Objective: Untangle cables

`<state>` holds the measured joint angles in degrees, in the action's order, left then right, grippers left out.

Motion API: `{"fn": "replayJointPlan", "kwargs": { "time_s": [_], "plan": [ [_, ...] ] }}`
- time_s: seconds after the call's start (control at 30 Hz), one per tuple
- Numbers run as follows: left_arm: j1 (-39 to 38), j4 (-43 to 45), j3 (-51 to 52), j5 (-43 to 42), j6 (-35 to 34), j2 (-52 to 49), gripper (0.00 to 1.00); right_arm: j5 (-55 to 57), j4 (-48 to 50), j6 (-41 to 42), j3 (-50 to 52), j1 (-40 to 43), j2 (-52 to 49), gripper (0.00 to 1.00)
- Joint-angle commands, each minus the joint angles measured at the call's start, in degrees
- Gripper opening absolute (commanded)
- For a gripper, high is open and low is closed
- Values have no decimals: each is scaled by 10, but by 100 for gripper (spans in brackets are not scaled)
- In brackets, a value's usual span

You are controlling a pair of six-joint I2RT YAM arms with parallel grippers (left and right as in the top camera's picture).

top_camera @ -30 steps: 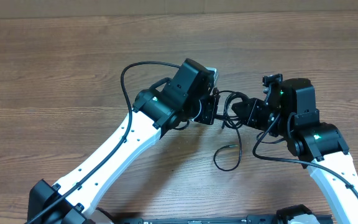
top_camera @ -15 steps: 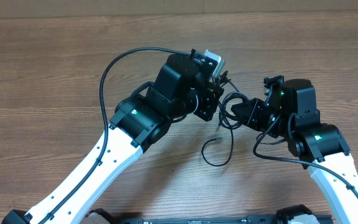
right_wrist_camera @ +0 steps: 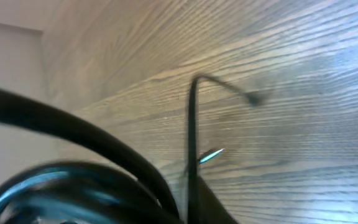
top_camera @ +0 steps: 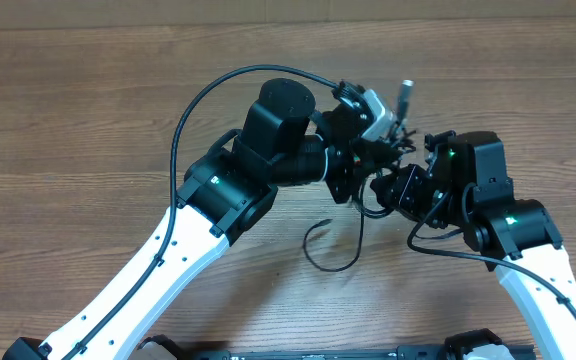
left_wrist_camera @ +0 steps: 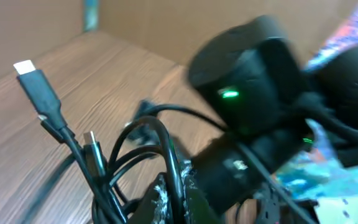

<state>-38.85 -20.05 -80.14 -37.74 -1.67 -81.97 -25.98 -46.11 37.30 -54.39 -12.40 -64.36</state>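
The cables (top_camera: 360, 228) are thin black cords bunched between my two grippers, with one loose tail curling down onto the table. A plug end (top_camera: 405, 94) sticks up behind the bunch. My left gripper (top_camera: 346, 182) is shut on a strand; in the left wrist view the jaws (left_wrist_camera: 180, 186) pinch one cord, with looped cables (left_wrist_camera: 114, 165) beside it and a plug (left_wrist_camera: 37, 84) raised at the left. My right gripper (top_camera: 388, 186) sits right against the bunch. In the right wrist view a thin cord (right_wrist_camera: 192, 124) runs down to the right gripper (right_wrist_camera: 191, 208), too blurred to judge.
The wooden table (top_camera: 88, 120) stretches to both sides and to the back. The right arm (left_wrist_camera: 253, 87) fills the left wrist view close ahead. A thick black arm cable (top_camera: 203, 100) arches over the left arm.
My left gripper has swung back and to the right, lifting the bunch and raising a plug above it. The loose tail on the table has slid left. The right arm has hardly moved.
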Motion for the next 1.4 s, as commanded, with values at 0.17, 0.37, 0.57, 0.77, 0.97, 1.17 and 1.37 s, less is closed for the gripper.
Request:
{"fn": "replayJointPlan", "kwargs": {
  "time_s": [0.17, 0.37, 0.57, 0.77, 0.97, 1.17, 1.37],
  "plan": [
    [14, 14, -14, -63, 69, 24, 4, 15, -8, -18, 0, -1, -5, 40],
    [38, 10, -14, -73, 73, 33, 4, 15, -8, -23, -1, -1, -5, 76],
    [64, -7, -14, -81, 85, 54, 4, 15, -11, -33, 0, -1, -5, 86],
    [91, -34, -14, -90, 108, 88, 4, 15, -11, -33, 0, -1, -5, 88],
    [116, -55, -14, -105, 143, 122, 4, 14, -12, -33, 0, -1, -5, 90],
    [119, -79, -14, -105, 199, 147, 4, 14, -12, -33, -1, -1, -5, 90],
    [120, -86, -14, -91, 247, 165, 4, 15, -13, -33, -1, -1, -5, 90]
  ]
}}
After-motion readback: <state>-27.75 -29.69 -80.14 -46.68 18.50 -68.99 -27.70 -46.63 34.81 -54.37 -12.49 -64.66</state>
